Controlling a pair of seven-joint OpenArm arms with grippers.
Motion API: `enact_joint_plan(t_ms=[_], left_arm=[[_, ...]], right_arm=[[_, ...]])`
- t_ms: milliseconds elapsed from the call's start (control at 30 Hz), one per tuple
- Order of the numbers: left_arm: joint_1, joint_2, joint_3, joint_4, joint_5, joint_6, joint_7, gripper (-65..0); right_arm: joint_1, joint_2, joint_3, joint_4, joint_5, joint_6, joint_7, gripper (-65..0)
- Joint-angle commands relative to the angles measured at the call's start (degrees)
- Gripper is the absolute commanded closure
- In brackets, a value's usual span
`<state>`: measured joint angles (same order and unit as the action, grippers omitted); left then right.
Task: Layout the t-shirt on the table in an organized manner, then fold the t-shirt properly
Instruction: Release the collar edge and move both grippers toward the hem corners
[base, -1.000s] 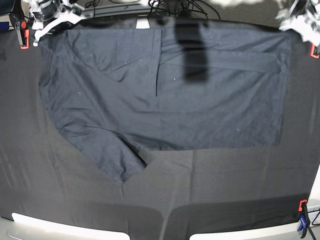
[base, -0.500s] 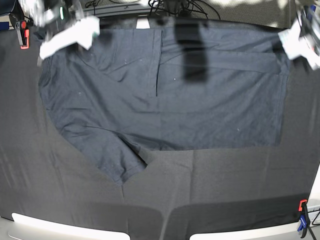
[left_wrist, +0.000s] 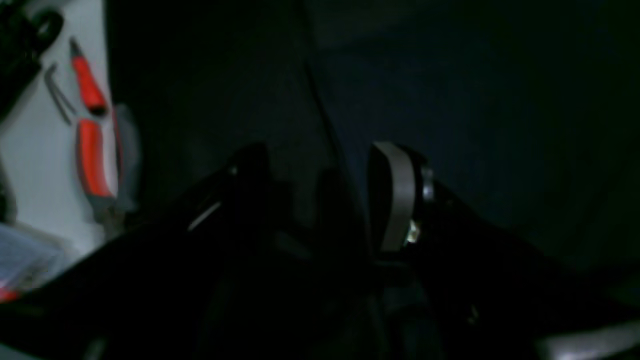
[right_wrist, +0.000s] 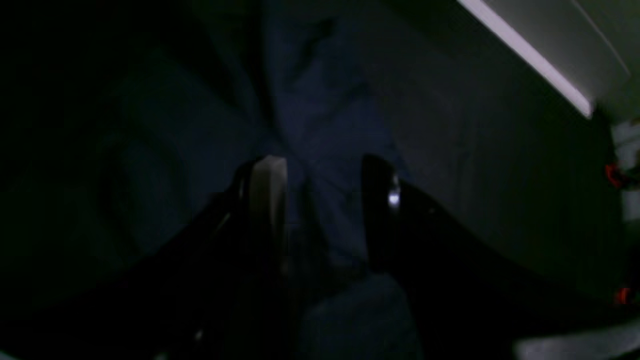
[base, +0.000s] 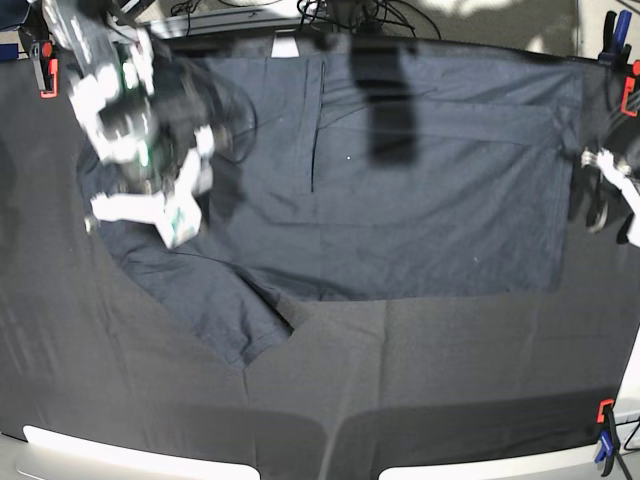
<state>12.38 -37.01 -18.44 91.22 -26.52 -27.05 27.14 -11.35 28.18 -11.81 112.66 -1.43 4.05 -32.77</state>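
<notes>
The table (base: 420, 370) was covered in creased black cloth, held by orange clamps (base: 45, 75) at its corners. The t-shirt (base: 450, 220) lay directly on it, spread flat across the far half, one sleeve (base: 235, 325) pointing toward the near edge

T-shirt (base: 420, 200): plain dark charcoal-grey, no pattern. Desk (base: 420, 370): black cloth. Tool (left_wrist: 90, 145) left of the left gripper's fingers (left_wrist: 392, 195): orange-red. One finger of each gripper shows a pale grey pad.

place: robot lab | signs: black cloth table (base: 450, 380) held by clamps (base: 605, 430) | far: tangled cables (base: 350, 12)
</notes>
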Motion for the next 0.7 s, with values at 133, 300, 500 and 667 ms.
enact_joint_plan(t_ms=[133,300,500,667], left_arm=[[-10.5,1.2,-0.6,-10.5,-2.1,-1.3,-1.3,-29.6],[-20.5,2.8,-0.6,-23.7,-2.1,-4.8,0.1,-29.6],[-30.1,4.3,2.0,-39.3,-2.1,-7.2,0.7,-29.6],[-36.6,5.7,5.2,-48.4,-2.0,-7.7,0.2,-29.6]], right_arm=[[12.2,-7.3,3.8,-12.0,5.5,3.8,-0.4,-24.2],[25.3,-12.2,11.1,-25.0,15.3,12.2,-9.9,-24.2],[35.7,-13.7,15.1,-40.0,16.0,16.2,-12.9,-24.2],[41.2,-13.7,15.2,-50.2,16.0,18.0,-12.9,-24.2]])
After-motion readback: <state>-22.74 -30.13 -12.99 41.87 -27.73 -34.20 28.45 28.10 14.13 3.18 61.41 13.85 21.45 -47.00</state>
